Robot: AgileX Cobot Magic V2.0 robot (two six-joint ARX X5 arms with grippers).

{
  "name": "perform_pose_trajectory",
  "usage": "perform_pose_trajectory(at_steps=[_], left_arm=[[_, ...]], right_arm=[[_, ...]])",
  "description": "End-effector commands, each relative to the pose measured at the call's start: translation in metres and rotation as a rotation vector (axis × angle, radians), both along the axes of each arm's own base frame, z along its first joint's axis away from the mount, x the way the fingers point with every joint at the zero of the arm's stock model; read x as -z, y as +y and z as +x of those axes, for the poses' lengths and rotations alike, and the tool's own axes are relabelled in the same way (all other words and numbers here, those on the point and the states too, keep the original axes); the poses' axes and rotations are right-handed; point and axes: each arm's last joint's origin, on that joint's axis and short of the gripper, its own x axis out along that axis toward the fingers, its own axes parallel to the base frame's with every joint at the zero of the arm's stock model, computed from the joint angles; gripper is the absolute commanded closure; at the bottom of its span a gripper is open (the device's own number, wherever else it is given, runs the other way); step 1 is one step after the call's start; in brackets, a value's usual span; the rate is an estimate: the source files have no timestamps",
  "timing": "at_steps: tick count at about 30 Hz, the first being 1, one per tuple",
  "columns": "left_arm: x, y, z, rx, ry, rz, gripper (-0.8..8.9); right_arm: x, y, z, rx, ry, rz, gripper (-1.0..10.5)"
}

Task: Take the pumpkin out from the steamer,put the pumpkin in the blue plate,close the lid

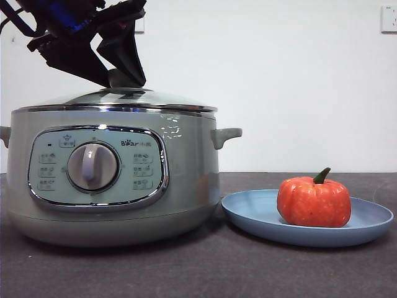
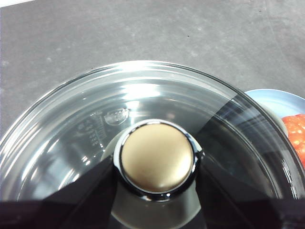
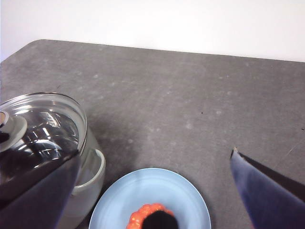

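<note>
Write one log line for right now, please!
pumpkin: on blue plate | lid: on steamer | left gripper: around lid knob | right gripper: open, above plate

"bear" logo on the steamer [image 1: 111, 174] control panel [image 1: 98, 166], button labels illegible

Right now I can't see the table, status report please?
Left gripper shut on lid knob, lid seated on steamer. Right gripper open, above plate. Pumpkin on blue plate. Nothing in the way.
</note>
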Motion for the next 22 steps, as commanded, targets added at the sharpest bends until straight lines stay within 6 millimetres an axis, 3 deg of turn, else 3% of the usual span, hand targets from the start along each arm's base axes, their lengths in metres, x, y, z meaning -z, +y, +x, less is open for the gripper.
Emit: perform_pose_trajectory(at_steps=[1, 16, 18, 20, 22], left_arm=[[0.0122, -0.0007, -0.0027, 0.033, 0.094, 0.014, 8.22], [0.0156, 0.0048, -0.0032, 0.005, 0.133, 0.055, 7.97], [0.0153, 0.0046, -0.003, 0.005, 0.13, 0.053, 6.51], [0.0147, 0.0044, -0.0026, 0.005, 0.124, 0.048, 4.15], [0.0135, 0.0038, -0.0017, 0.006, 0.11, 0.039, 3.42]], right_arm=[[0.0009, -0.0002, -0.0001, 0.004, -0.001, 0.007, 3.8], [0.0009, -0.0001, 0.0, 0.003, -0.001, 0.007, 3.8], [0.001, -0.0001, 0.0, 0.003, 0.0, 0.007, 3.8], [0.001, 0.0, 0.0, 0.002, 0.0, 0.007, 3.8], [0.001, 0.0, 0.0, 0.002, 0.0, 0.007, 3.8]])
